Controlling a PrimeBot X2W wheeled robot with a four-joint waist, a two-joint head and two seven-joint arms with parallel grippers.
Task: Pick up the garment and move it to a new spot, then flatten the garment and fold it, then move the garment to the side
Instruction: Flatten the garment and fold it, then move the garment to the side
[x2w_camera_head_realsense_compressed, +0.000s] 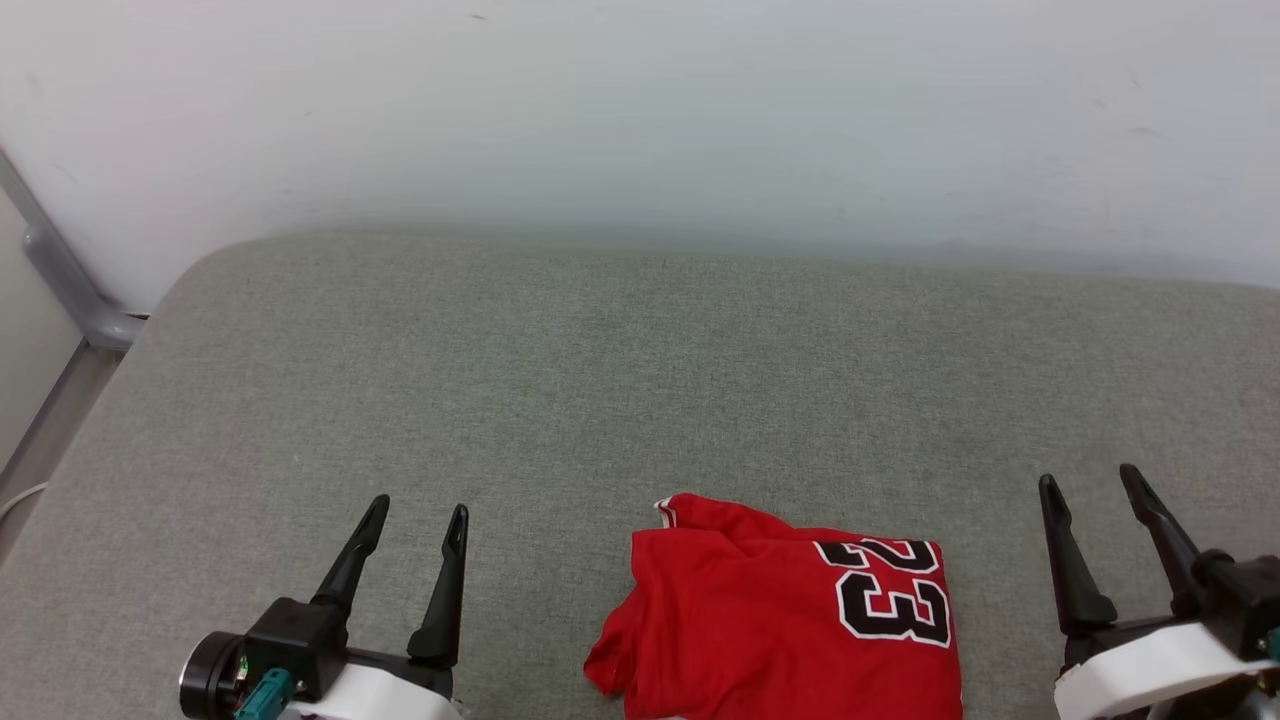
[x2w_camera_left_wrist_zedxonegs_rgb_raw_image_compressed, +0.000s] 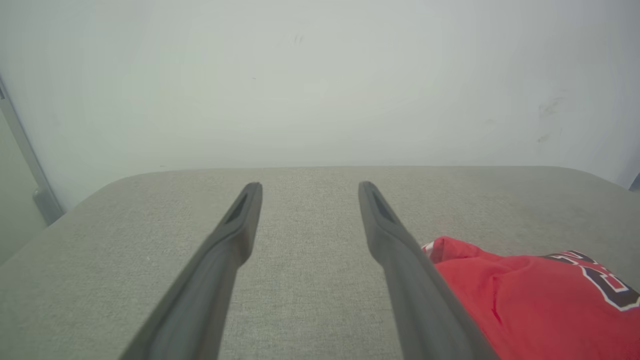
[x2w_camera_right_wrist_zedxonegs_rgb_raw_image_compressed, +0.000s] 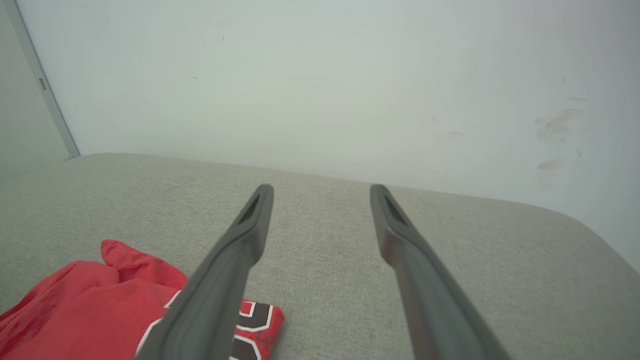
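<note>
1. Garment (x2w_camera_head_realsense_compressed: 760, 620) — a red jersey shirt of thin, soft cloth, folded into a rough rectangle with a few wrinkles. It lies at the near edge of the padded surface (x2w_camera_head_realsense_compressed: 600, 380), between the two grippers and closer to the right one.
2. On the right part of the garment there is a dark block number "23" (x2w_camera_head_realsense_compressed: 890, 600) with a white outline. At its far left corner a small piece of red-white trim (x2w_camera_head_realsense_compressed: 663, 512) shows.
3. The padded surface is covered with grey woven fabric of fine, even texture, and its far left corner is rounded. Behind it stands a pale, smooth wall (x2w_camera_head_realsense_compressed: 640, 110).
4. The left gripper (x2w_camera_head_realsense_compressed: 420, 505) has two long, dark, tapered fingers spread wide apart and empty, over bare fabric — apart from the garment.
5. The right gripper (x2w_camera_head_realsense_compressed: 1088, 476) is also released and holds nothing. It is near the right edge of the garment without touching it.
6. A grey metal tube (x2w_camera_head_realsense_compressed: 70, 290) runs beside the far left corner.
</note>
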